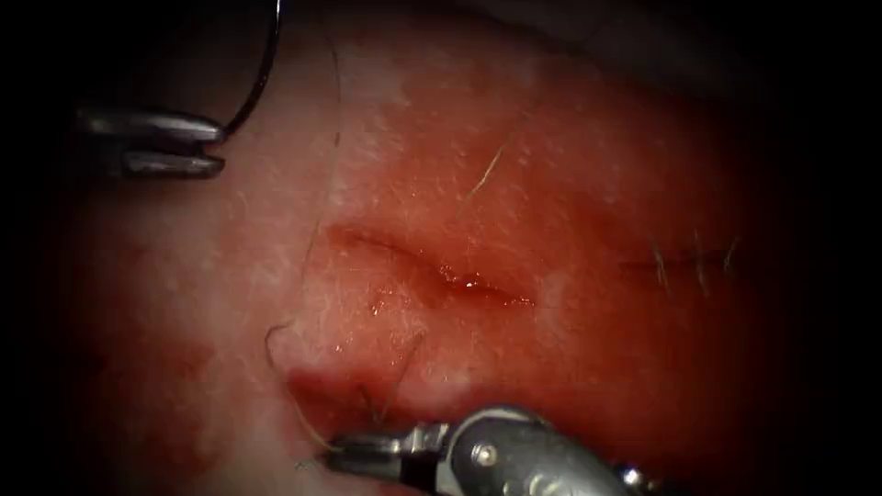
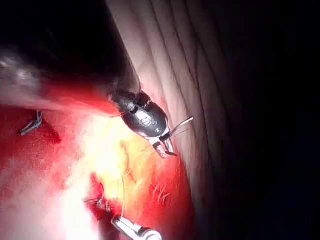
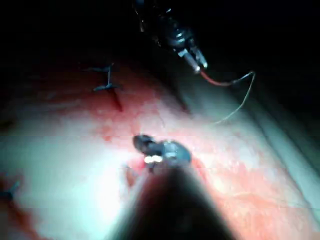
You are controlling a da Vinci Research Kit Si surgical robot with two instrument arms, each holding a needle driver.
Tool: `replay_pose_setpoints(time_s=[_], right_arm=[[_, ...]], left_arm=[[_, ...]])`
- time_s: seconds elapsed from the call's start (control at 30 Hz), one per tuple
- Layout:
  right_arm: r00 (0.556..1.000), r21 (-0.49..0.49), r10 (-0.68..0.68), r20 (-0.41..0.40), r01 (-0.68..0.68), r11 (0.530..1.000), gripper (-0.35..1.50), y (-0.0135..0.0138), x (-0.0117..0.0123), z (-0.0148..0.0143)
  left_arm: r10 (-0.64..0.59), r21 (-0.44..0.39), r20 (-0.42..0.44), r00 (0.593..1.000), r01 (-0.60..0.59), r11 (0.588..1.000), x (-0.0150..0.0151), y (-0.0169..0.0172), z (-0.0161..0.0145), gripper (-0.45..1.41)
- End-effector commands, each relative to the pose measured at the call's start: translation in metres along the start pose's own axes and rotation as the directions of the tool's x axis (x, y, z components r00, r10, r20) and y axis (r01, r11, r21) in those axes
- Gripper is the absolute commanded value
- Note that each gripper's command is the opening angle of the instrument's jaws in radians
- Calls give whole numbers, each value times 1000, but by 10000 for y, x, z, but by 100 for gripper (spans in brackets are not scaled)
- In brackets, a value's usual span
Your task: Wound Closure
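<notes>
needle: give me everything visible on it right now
The needle is a thin dark curved wire with a metal look, clear of the tissue. The left tool, far left of the cut, clamps one end of its curve in its upper jaw tip; the arc rises up and away from there. Its far end runs past the picture's edge. In the right wrist view it curves away from that tool, thread trailing.

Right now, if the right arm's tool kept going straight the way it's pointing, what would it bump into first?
Probably the thread lying just ahead of the right arm's tool on the tissue, left of the cut. Depth is hard to judge. The left arm's tool holds the needle, clear of the tissue.
</notes>
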Motion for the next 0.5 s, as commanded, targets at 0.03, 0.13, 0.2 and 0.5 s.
replay_pose_setpoints(time_s=[0.03,0.13,0.2,0.5], right_arm=[[1000,11,-4,-15,4,1000,-35,-5,16,7],[1000,38,-10,-25,11,999,-35,-18,27,11],[999,67,-10,-52,13,998,-23,-22,33,15],[994,-57,-27,-104,22,998,130,24,34,-36]], left_arm=[[2,0,-1,1000,-2,1000,-3,-4,5,-35],[2,0,-2,1000,-2,1000,-3,-4,5,-35],[2,0,-2,1000,-2,1000,-3,-4,5,-35],[3,-2,-3,1000,-3,1000,-5,-6,3,-35]])
